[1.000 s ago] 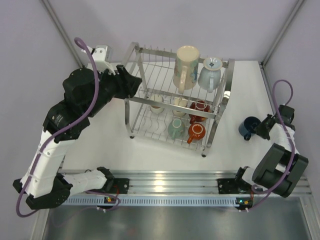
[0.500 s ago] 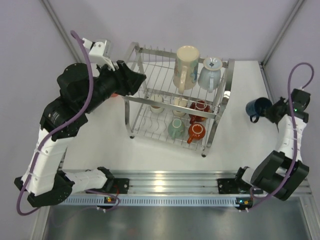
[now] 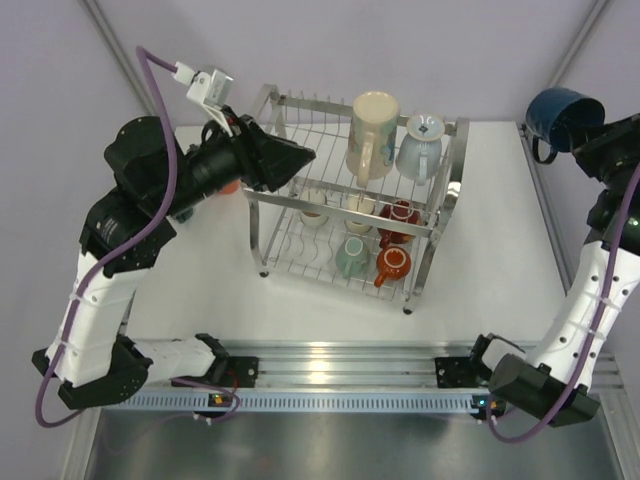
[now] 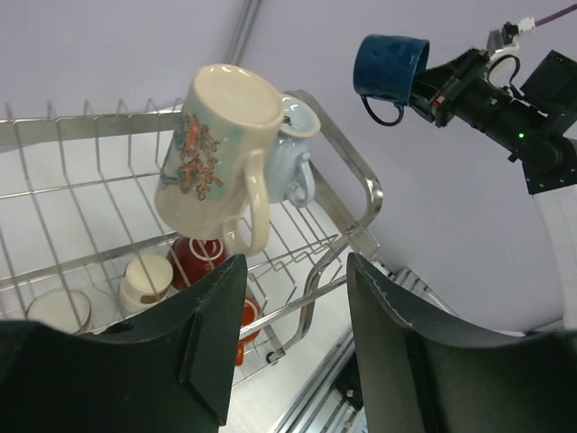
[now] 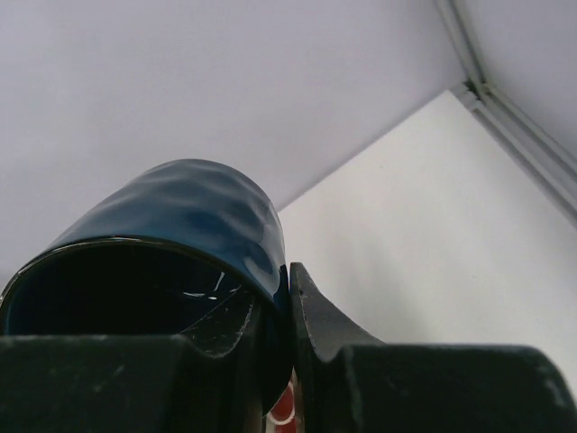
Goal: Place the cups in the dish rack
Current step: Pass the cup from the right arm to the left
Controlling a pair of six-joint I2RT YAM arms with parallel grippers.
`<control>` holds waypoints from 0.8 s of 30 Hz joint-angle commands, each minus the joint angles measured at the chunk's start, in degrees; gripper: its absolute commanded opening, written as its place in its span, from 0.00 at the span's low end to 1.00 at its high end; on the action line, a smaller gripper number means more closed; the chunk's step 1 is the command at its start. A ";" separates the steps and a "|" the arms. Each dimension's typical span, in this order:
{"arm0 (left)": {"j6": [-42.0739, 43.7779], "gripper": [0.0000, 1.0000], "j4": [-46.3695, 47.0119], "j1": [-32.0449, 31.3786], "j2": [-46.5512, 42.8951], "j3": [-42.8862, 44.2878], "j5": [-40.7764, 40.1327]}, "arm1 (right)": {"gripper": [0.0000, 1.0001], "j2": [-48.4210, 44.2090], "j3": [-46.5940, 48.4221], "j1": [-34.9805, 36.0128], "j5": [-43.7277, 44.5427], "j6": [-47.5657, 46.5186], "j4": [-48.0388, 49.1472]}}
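While our right claw (image 5: 275, 311) pinches the navy mug (image 3: 562, 110) by its rim, high at far right, well apart from the rack (image 3: 456, 170), our left claw (image 4: 293, 334) hangs part open, empty, at the rack's far-left top.

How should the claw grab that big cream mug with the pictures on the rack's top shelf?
Probably by its handle, from the front, the arms' side. The cream mug leans tilted on the top wires of the dish rack with the handle loop sticking out that way, toward the open left claw. Its body looks wide, and the pale blue cup sits close on its right.
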 commanded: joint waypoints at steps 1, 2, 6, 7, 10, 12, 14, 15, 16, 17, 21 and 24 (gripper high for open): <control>-1.86 0.54 7.15 0.16 1.68 2.30 6.32 | 0.00 -0.43 6.43 0.73 -9.62 9.23 10.94; -2.47 0.54 7.76 0.16 2.04 2.65 7.03 | 0.00 -0.26 7.57 1.51 -10.68 10.55 13.91; -3.44 0.54 11.98 0.16 2.48 2.48 11.24 | 0.00 -0.87 7.32 2.84 -15.60 20.04 23.94; -3.35 0.54 12.69 0.16 2.57 2.31 11.69 | 0.00 -0.87 7.15 3.19 -16.57 24.15 25.87; -3.18 0.54 15.94 0.16 2.39 0.64 13.36 | 0.00 -0.70 7.67 7.04 -16.40 29.02 30.90; -3.26 0.54 18.66 0.16 1.87 -0.85 14.24 | 0.00 0.18 9.51 13.28 -14.31 29.11 30.64; -3.79 0.54 21.20 0.16 1.60 -2.34 15.29 | 0.00 0.53 9.78 19.41 -13.50 30.77 32.30; -3.88 0.54 22.18 0.16 1.34 -2.88 15.65 | 0.00 0.45 9.35 21.28 -12.54 32.78 32.75; -3.97 0.54 23.23 0.16 1.16 -3.40 16.00 | 0.00 0.27 9.08 22.95 -12.10 33.67 36.84; -4.23 0.54 24.28 0.16 0.99 -4.45 16.87 | 0.00 0.36 9.17 25.92 -11.49 34.38 37.58; -4.76 0.54 29.38 0.16 0.90 -6.22 18.81 | 0.00 1.15 9.69 35.69 -8.06 36.31 41.36; -6.33 0.55 32.72 0.16 0.98 -7.45 21.35 | 0.00 2.73 8.91 43.58 -6.57 37.19 45.39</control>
